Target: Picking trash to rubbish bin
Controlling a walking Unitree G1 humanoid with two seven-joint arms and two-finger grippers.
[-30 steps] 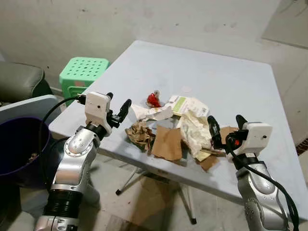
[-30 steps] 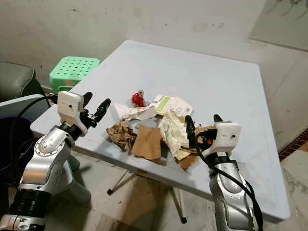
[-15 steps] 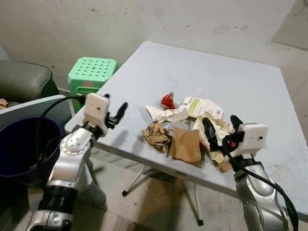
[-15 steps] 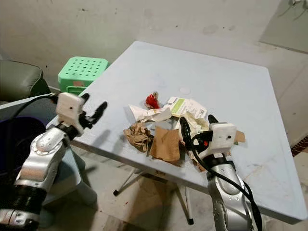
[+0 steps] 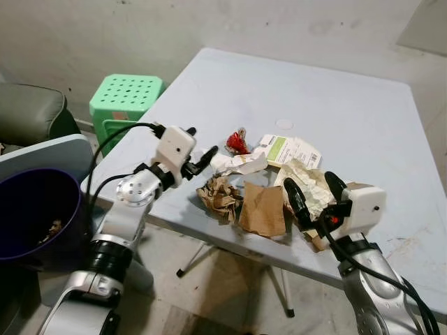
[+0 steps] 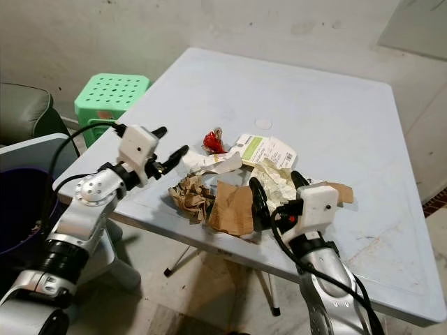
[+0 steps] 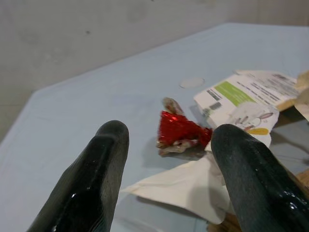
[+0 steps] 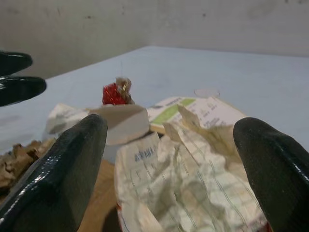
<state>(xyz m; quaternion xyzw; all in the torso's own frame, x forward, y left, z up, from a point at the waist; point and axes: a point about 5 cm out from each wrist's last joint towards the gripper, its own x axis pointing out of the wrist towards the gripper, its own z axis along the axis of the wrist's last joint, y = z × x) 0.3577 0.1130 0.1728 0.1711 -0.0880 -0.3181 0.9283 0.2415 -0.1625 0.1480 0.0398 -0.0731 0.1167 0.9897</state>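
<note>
A heap of trash lies near the front edge of a pale blue table (image 5: 349, 98): a red wrapper (image 5: 239, 142), a white paper scrap (image 5: 237, 162), a green-and-white carton (image 5: 290, 149), a crumpled brown paper (image 5: 216, 195), a flat brown card (image 5: 264, 208) and a crumpled white paper bag (image 5: 311, 183). My left gripper (image 5: 200, 143) is open, just left of the white scrap; in the left wrist view the red wrapper (image 7: 181, 130) sits beyond its fingers (image 7: 96, 179). My right gripper (image 5: 312, 192) is open, its fingers either side of the white bag (image 8: 188, 179). The purple bin (image 5: 28, 209) stands at the lower left.
A green plastic stool (image 5: 126, 98) stands left of the table, with a dark seat (image 5: 31, 115) further left. A grey-blue lid or panel (image 5: 49, 150) rises behind the bin. A bare wall runs behind the table. The table's folding legs (image 5: 279, 293) stand on the floor below.
My left gripper has edged inward over the table to beside the white scrap. The right gripper stays around the white bag. The camera has shifted.
</note>
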